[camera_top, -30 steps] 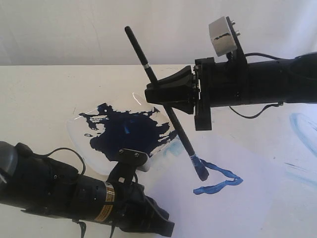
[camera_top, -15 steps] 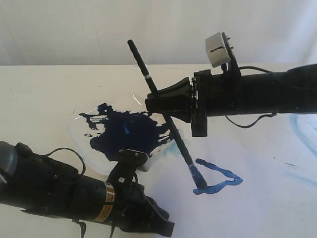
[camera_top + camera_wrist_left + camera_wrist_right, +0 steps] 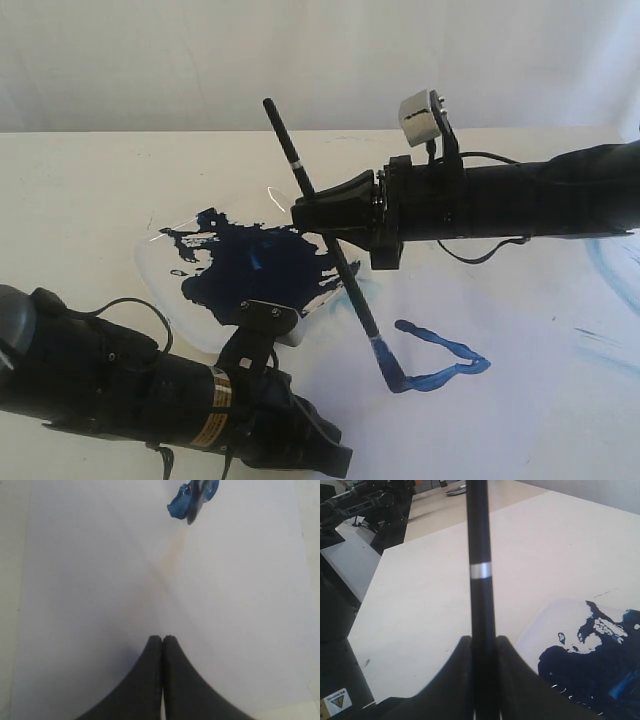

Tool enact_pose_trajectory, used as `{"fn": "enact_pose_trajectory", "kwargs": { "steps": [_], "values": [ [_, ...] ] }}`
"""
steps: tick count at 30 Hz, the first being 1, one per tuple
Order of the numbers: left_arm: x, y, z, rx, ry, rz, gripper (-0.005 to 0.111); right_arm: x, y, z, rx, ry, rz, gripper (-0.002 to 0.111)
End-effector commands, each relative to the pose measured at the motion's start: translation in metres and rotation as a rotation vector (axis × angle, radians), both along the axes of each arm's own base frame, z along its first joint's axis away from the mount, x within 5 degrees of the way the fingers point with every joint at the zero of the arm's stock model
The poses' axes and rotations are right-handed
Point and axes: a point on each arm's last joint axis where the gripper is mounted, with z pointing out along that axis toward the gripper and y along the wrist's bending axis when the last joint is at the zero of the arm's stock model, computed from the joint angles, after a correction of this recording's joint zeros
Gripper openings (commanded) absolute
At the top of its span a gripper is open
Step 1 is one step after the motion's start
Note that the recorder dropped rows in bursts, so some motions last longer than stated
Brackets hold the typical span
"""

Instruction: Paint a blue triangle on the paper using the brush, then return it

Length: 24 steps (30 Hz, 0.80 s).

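— On the tabletop's [image 3: 80, 190] left side, first entry?
— Left tool [image 3: 162, 640]: jaws pressed together, holding nothing. It sat low over the paper [image 3: 500, 420]; whether it touched the sheet could not be told.

— Next along?
— Clear dish [image 3: 150, 262], one, carrying a dark navy paint puddle [image 3: 260, 265]. It lay partly on the paper's left edge.

— And the centre?
— The brush [image 3: 358, 297]: long black handle, pale ring [image 3: 480, 570] near the upper end, bristles stained blue. It leaned with its top to the left, and its tip was down on the paper at the lower left corner of the blue triangle [image 3: 452, 346]. The right tool [image 3: 310, 215] was clamped on the handle about halfway down, below the ring.

— Handling notes?
— Judged light and stiff in the handle, soft and wet at the bristles. The shaft looked thin, round and smooth, so it could twist or slide between the jaws. Mid-handle seemed the place to hold it, well clear of the paint. The paper was judged thin and light, apt to creep under a dragging stroke.

— Condition of the triangle?
— Thick glossy strokes, wobbly. The upper and lower sides met at the right corner. The left side looked not yet closed, so the work was judged nearly done, with the return of the brush outstanding.

— Far right?
— Faint pale-blue smear [image 3: 605, 260], curved, well apart from the triangle.
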Motion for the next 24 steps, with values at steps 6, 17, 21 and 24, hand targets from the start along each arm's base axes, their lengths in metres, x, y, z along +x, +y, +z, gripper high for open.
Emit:
{"fn": "enact_pose_trajectory", "kwargs": {
  "steps": [6, 17, 21, 24],
  "values": [
    [-0.001, 0.009, -0.009, 0.093, -0.012, 0.009, 0.0, 0.004, 0.002, -0.001, 0.019, -0.006, 0.002, 0.0],
    [-0.001, 0.009, -0.009, 0.093, -0.012, 0.009, 0.0, 0.014, 0.006, -0.008, 0.013, -0.001, 0.006, 0.0],
    [-0.001, 0.009, -0.009, 0.093, -0.012, 0.009, 0.0, 0.016, 0.006, -0.006, 0.016, -0.014, 0.005, 0.0],
    [-0.001, 0.009, -0.009, 0.093, -0.012, 0.009, 0.0, 0.016, 0.005, -0.006, 0.014, -0.013, 0.005, 0.0]
  ]
}}
